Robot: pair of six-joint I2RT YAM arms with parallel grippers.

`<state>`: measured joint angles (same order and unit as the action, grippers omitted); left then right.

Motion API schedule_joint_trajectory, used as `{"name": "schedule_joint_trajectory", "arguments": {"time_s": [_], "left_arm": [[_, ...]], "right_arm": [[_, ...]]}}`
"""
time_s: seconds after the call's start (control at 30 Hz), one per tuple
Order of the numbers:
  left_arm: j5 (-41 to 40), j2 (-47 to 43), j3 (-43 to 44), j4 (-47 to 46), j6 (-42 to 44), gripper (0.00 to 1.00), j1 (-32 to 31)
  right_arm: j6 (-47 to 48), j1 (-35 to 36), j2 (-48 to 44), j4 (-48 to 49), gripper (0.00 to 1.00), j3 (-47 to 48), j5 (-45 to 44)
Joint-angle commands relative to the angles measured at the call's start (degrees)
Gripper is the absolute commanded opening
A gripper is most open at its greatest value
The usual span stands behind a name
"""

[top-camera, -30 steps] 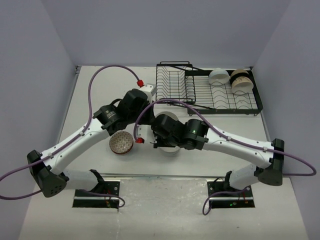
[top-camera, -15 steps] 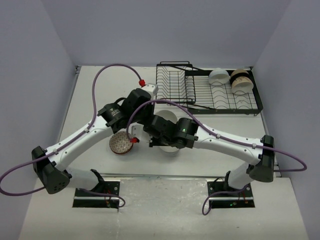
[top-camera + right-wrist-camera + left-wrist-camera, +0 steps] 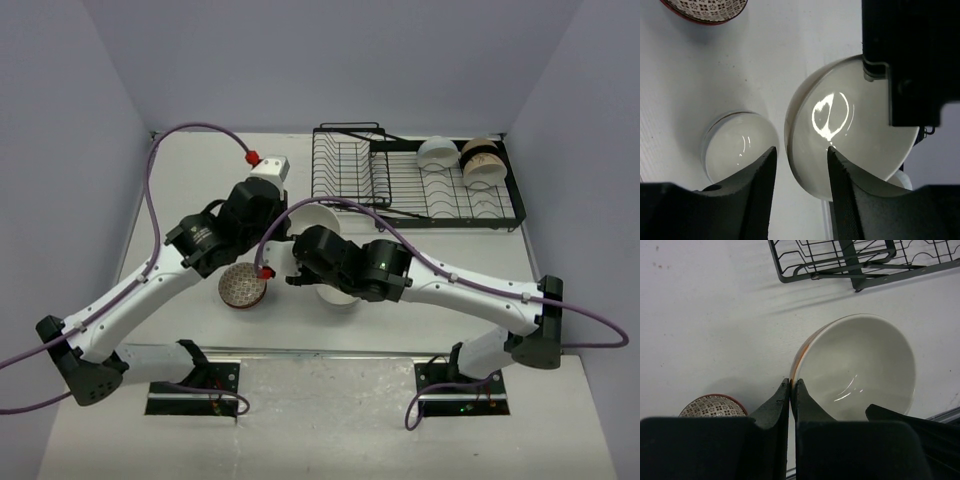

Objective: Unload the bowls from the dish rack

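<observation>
My left gripper point(image 3: 791, 383) is shut on the rim of a white bowl with an orange stripe point(image 3: 860, 365) and holds it above the table; in the top view the gripper point(image 3: 290, 224) and the bowl point(image 3: 320, 214) are left of the dish rack point(image 3: 415, 185). My right gripper point(image 3: 799, 152) is open, its fingers on either side of that bowl's rim point(image 3: 840, 125); in the top view it point(image 3: 298, 268) is just below the bowl. A white bowl point(image 3: 437, 152) and a beige bowl point(image 3: 482, 160) stand in the rack's far right.
A reddish-brown patterned bowl point(image 3: 243, 287) sits on the table left of the grippers, also in the left wrist view point(image 3: 712, 405). White bowls point(image 3: 338, 300) rest on the table under my right wrist, and one point(image 3: 737, 145) shows in the right wrist view. The rack's edge point(image 3: 840, 265) is close ahead.
My left wrist has swung left and back, carrying the white bowl a little away from the front. My right gripper has shifted left and back with the bowl, and has opened at its rim.
</observation>
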<state>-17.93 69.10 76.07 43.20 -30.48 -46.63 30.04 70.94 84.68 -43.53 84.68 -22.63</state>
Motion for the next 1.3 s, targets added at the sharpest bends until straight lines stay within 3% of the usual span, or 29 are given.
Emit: {"name": "schedule_joint_trajectory", "arguments": {"time_s": [0.0, 0.13, 0.17, 0.2, 0.3, 0.33, 0.37, 0.5, 0.7, 0.9, 1.07, 1.27], "left_arm": [[-3.5, 0.5, 1.0, -1.3, -1.8, 0.0, -0.2], [-4.7, 0.2, 0.8, -2.1, -2.1, 0.0, 1.2], [-5.1, 0.0, 0.8, -2.1, -2.1, 0.0, 1.7], [-5.4, -0.3, 1.0, -2.0, -2.1, 0.0, 3.7], [-1.0, -1.9, 0.4, -3.0, -1.6, 0.0, 9.3], [1.0, -2.4, 0.0, -4.4, -1.0, 0.0, 14.2], [2.4, -3.0, -0.4, -5.0, -0.7, 0.0, 16.4], [7.0, -1.6, -1.0, -7.2, -0.8, 0.0, 28.1], [17.1, 3.0, -11.3, -19.4, -7.5, 0.0, 41.5], [14.7, 8.6, -20.0, -30.6, -15.5, 0.0, 43.2], [10.9, 14.1, -22.5, -35.2, -16.4, 0.0, 43.3], [10.8, 18.3, -24.0, -40.5, -15.9, 0.0, 43.3]], "right_arm": [[0.0, -0.3, -2.8, 7.3, 0.47, 0.0, -2.4], [-0.6, -1.3, -4.0, 9.3, 0.58, -1.6, -2.4], [-0.9, -1.6, -4.3, 9.9, 0.77, -1.8, -2.5], [-1.4, -1.9, -5.3, 10.5, 0.86, -2.2, -2.8], [-2.2, -1.9, -8.6, 13.5, 0.88, -3.6, -2.9], [-3.1, -1.9, -9.5, 14.1, 0.89, -4.2, -3.2], [-3.8, -1.9, -10.5, 15.3, 0.99, -4.4, -4.0], [-8.5, -2.3, -16.3, 18.8, 0.99, -6.5, -6.5], [-23.1, -5.7, -28.3, 23.1, 0.99, -16.0, -7.5], [-32.6, -8.3, -34.4, 23.0, 0.99, -23.5, -5.1], [-40.0, -16.5, -36.6, 20.7, 0.99, -25.4, 3.6], [-41.1, -18.9, -36.8, 20.7, 0.99, -26.2, 4.7]]}}
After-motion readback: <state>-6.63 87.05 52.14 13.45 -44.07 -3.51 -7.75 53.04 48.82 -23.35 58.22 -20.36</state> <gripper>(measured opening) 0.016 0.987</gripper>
